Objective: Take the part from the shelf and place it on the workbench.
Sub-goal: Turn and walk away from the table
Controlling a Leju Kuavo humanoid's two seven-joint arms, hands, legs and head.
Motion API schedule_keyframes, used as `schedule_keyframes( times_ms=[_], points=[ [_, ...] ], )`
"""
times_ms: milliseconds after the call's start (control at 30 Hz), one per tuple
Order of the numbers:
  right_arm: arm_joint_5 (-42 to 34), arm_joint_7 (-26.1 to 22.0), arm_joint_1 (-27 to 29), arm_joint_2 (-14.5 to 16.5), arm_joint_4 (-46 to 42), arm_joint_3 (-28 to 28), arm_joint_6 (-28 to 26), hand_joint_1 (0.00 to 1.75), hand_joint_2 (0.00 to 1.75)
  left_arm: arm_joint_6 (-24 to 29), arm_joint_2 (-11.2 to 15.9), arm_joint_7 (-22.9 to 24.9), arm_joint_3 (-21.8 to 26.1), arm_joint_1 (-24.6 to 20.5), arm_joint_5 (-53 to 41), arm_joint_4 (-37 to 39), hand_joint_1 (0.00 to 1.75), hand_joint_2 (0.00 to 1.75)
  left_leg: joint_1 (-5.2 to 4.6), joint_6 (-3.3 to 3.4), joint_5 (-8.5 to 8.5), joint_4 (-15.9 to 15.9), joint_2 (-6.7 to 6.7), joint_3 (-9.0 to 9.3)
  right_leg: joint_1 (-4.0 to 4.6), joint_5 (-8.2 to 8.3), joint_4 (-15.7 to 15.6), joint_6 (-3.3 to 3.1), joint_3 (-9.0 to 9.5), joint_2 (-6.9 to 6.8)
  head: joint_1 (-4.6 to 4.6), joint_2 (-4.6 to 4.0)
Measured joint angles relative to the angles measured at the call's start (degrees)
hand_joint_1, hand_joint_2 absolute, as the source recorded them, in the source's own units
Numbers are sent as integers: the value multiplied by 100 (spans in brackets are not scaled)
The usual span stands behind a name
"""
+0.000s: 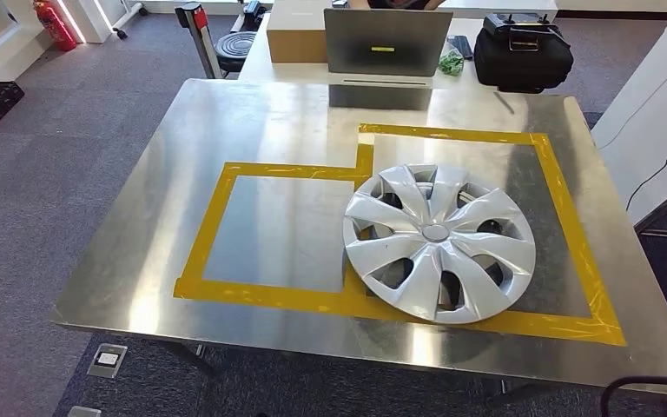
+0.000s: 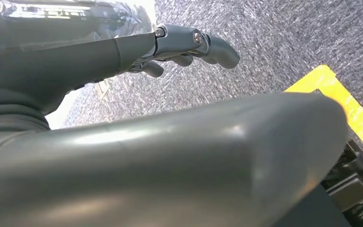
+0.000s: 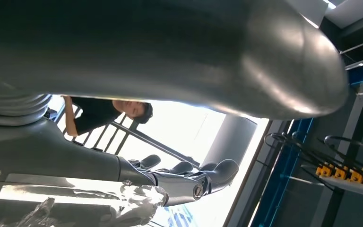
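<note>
As it lies flat and face up on the table, the part is noted first:
Part: silver wheel cover, round, with curved spokes fanning from a small grey centre cap; dark gaps between spokes; plastic sheen.
Position: right half of the steel table, mostly inside the larger of two joined rectangles marked in yellow tape; its near and left edges overlap the tape lines.
Table surface: brushed metal, reflective, scuffed inside the taped areas.
Left hand: left hand seen over grey carpet, holding nothing; fingers gently curved and spread apart; a strip of yellow floor tape beyond.
Right hand: right hand likewise bare of load; fingers loosely curved, apart.
Behind the table: second table with a cardboard box, an open laptop, a black bag.
Surroundings: red fire extinguisher far left; person in dark top by a railing.
</note>
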Motion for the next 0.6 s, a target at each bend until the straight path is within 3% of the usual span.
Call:
schedule_keyframes(
  times_ms=[67, 133, 167, 200, 233, 333, 400, 500, 533, 600],
  points=[
    [-4, 0, 7, 2, 0, -1, 4, 0, 0, 1, 1, 1, 0, -2, 2, -1, 0, 0, 9, -35, -312, 330, 10, -112, 1, 56, -11, -95, -55, -20, -56, 0],
    [-6, 0, 20, 4, 0, 3, 12, 0, 0, 1, 1, 2, 0, -3, 3, -1, 0, 0, 7, -39, -786, 1023, 13, -322, 30, 116, -10, -155, -128, -34, -117, 0],
    [-4, 0, 29, 5, 0, 5, 16, 0, 0, 2, 1, 1, 0, -3, 6, -1, 0, 0, 5, -31, -938, 1325, 13, -395, 51, 149, -8, -170, -170, -39, -138, 0],
    [8, 1, 35, 6, -1, 8, 21, 0, 0, 6, 1, -1, 0, -2, 11, 0, 0, 0, -1, -12, -985, 1470, 13, -398, 73, 187, -7, -180, -217, -40, -152, 0],
    [25, 9, 38, 6, -6, 8, 23, 0, 0, 11, 1, -5, 1, 0, 19, -1, 0, 0, -13, 20, -921, 1402, 13, -302, 97, 226, -6, -186, -264, -40, -163, 0],
    [104, 82, 33, 5, -65, 1, 26, 0, 0, 50, 9, -37, 3, -1, 60, -1, 0, 0, -96, 191, -528, 336, 17, 382, 157, 353, -7, -174, -383, -35, -179, 0],
    [145, 132, 30, 4, -108, -1, 23, 0, 0, 79, 20, -60, 4, 3, 87, -1, 0, 0, -156, 244, -436, -117, 28, 617, 151, 440, -25, -121, -410, -43, -175, 0],
    [164, 154, 31, -1, -143, -3, 20, 0, 0, 86, 21, -71, 5, 34, 105, -2, 0, 0, -182, 297, -269, -229, 42, 533, 116, 549, -99, -3, -431, -49, -177, 0],
    [167, 155, 29, -6, -151, -5, 20, 0, 0, 87, 23, -73, 5, 41, 107, -1, 0, 0, -171, 332, -184, -271, 50, 486, 115, 458, -65, 27, -466, -45, -163, 0],
    [171, 158, 30, -16, -167, -9, 19, 0, 0, 86, 23, -82, 7, 45, 109, -1, 0, 0, -146, 382, -10, -325, 67, 361, 110, -45, 345, 76, -603, -36, -117, 0]
  ],
)
